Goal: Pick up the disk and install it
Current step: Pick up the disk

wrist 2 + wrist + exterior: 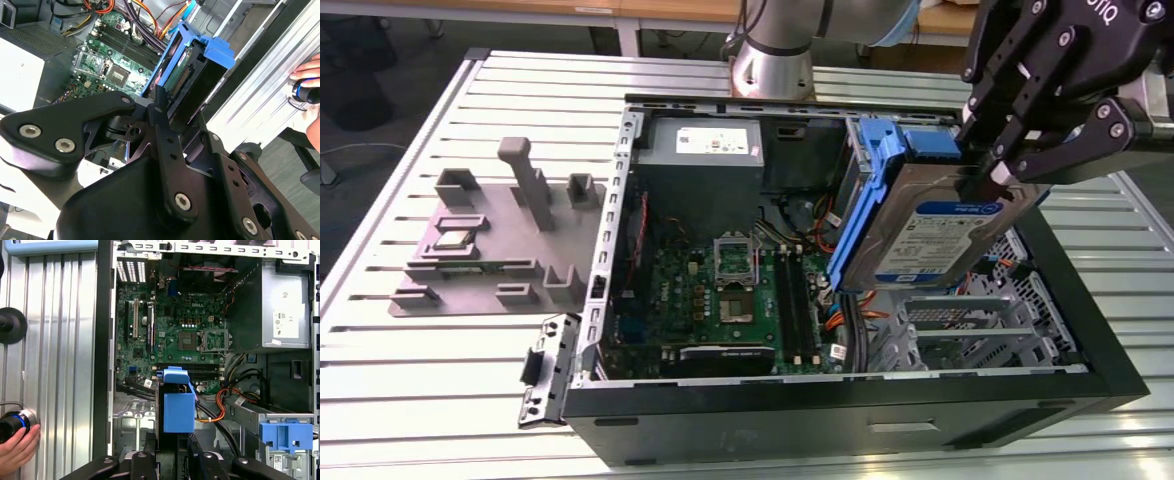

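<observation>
Disk: the flat rectangular silver disk [941, 235], with its white-and-blue label and bright blue plastic frame, is held in the air, tilted, over the open black computer case [854, 405] and just above the grey metal drive cage [961, 330].
Tool: the black two-fingered tool [983, 185] is closed on the disk's upper end, its fingers clamped across the flat faces.
Handling: the disk is judged stiff, dense and fairly heavy for its size. Its smooth metal faces could slip, and knocks are to be avoided.
Hold: the flat faces near one end, or the frame's edges, are judged safest. The connector edge is best left untouched.
Writing: print is carried on the disk's label and on the white label of the grey power-supply box [700, 150]; none is quoted.
Surroundings: a green motherboard [720, 290] lies inside the case. The case stands on a slatted aluminium tabletop [427, 380], and a person's hand [17, 447] rests at the tabletop's edge.
</observation>
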Action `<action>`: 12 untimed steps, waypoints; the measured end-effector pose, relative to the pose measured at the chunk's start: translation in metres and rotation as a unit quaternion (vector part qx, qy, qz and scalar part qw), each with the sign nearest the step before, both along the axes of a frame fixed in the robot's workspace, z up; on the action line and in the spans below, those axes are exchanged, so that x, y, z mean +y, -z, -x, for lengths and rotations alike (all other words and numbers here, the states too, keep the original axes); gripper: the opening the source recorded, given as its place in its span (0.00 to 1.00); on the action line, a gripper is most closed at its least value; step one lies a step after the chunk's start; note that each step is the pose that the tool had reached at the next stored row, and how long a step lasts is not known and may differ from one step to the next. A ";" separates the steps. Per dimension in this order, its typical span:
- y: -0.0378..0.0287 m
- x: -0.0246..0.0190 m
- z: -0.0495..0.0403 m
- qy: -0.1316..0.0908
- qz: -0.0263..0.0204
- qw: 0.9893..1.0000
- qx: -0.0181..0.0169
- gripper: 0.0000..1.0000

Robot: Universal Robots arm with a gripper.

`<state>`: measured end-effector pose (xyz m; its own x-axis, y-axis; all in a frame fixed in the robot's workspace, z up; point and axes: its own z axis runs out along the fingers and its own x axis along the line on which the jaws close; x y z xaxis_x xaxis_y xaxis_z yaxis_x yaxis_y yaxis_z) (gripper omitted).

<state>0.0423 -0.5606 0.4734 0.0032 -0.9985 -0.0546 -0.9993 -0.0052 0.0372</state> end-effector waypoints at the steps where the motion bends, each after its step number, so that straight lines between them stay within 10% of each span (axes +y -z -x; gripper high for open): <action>1: 0.0000 0.0000 0.0000 0.000 0.000 1.000 0.000 0.35; 12: 0.0000 -0.0002 -0.0050 0.000 0.000 1.000 0.000 0.35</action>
